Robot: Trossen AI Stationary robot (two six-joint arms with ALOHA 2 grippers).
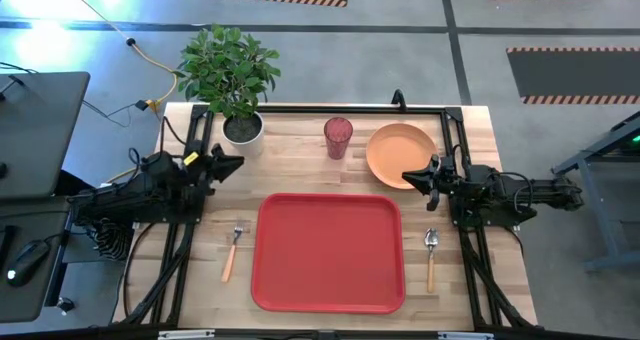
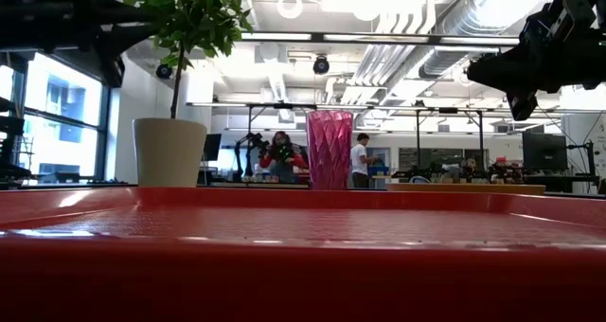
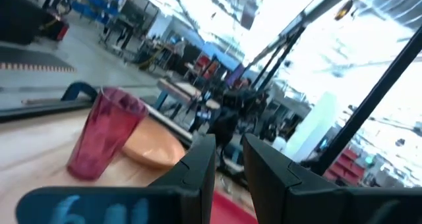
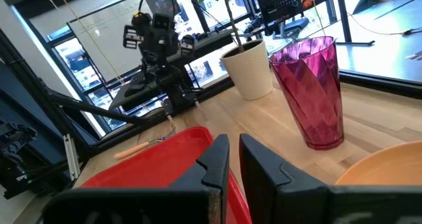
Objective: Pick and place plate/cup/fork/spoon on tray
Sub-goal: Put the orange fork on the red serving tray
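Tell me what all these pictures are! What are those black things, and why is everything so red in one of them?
The black things are two robot arms at a wooden table. Each ends in a gripper, like a hand with two fingers. The left gripper and the right gripper both hold nothing.

One camera looks down from above. One sits low at table height, so the red tray fills the lower part of its picture. One camera rides on each wrist, peeking past that arm's fingers.

On the table lie the tray in the middle, a fork on one side of it and a spoon on the other. Behind the tray stand a pink cup, an orange plate and a plant in a white pot. The tray has nothing on it yet.
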